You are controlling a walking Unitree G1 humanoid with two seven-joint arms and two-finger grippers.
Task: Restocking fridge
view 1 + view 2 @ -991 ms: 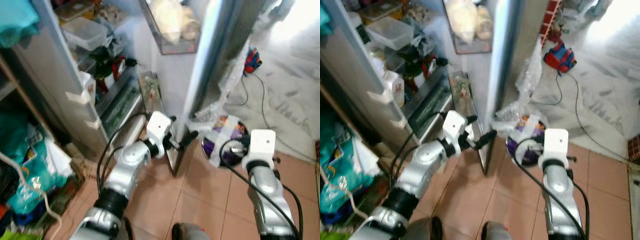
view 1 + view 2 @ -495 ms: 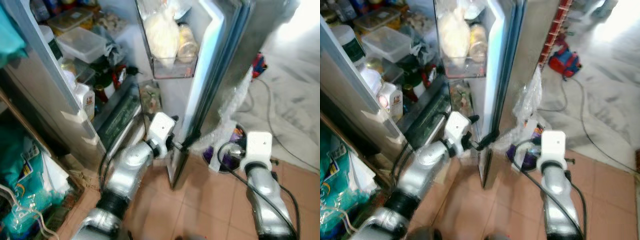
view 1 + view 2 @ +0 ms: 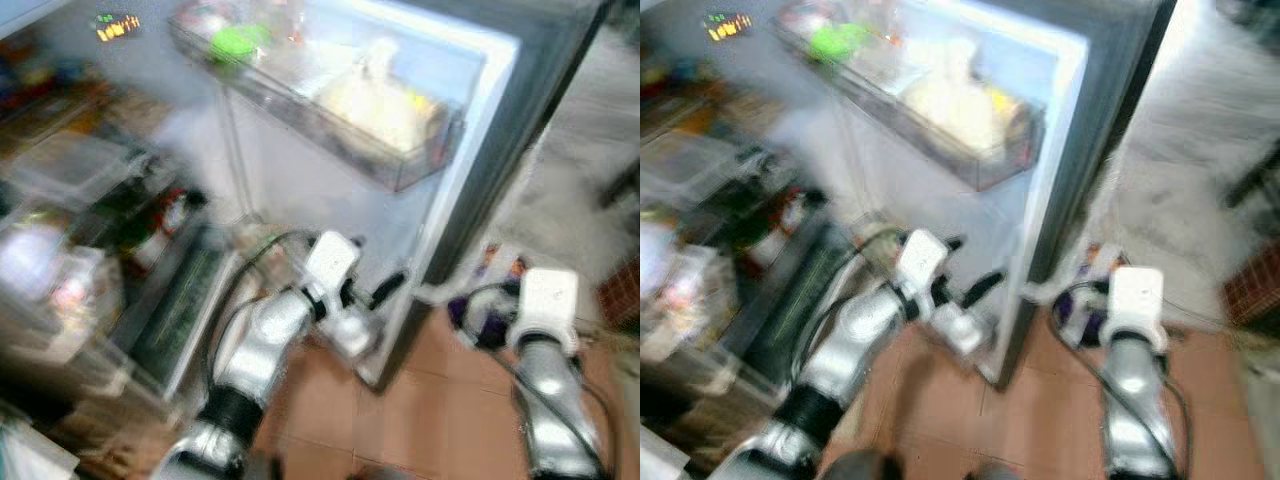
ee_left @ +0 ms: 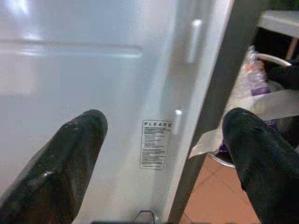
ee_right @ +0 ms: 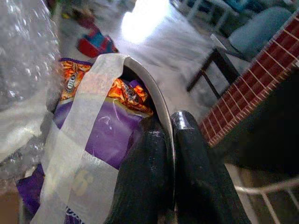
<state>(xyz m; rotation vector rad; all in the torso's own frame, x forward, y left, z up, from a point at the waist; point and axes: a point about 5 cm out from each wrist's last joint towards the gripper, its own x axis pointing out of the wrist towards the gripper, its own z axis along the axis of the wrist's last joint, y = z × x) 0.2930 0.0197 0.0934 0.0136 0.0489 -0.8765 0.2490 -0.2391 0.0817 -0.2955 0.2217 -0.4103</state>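
Head views blurred; fridge door [image 3: 480,150] shelf contents indistinct.

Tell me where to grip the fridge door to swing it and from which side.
Grip the fridge door on its tall free edge, which the left tool is near with fingers spread, both on the white inner liner's side. Come edge-on from the open side; that thin vertical edge probably fits between the fingers.
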